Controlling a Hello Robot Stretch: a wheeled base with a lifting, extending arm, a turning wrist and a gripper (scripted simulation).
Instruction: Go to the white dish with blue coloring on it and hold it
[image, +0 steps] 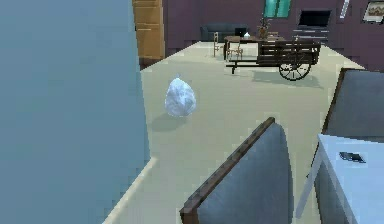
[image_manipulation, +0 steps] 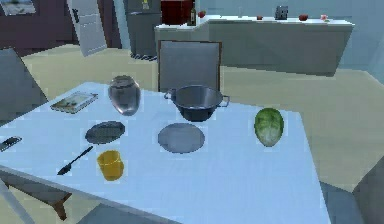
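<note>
Arm side view: plate on table

A pale table took up the foreground. On it stood a metal pot with two handles, and just in front of that lay a grey round plate. Left of the pot stood a clear glass jar, with a smaller dark dish before it. Nearer still were a yellow cup and a black spoon. A green lettuce sat right of the pot, and a book lay at the left edge. A grey chair stood behind. Well beyond it ran a long far counter with small red things on top.
</note>
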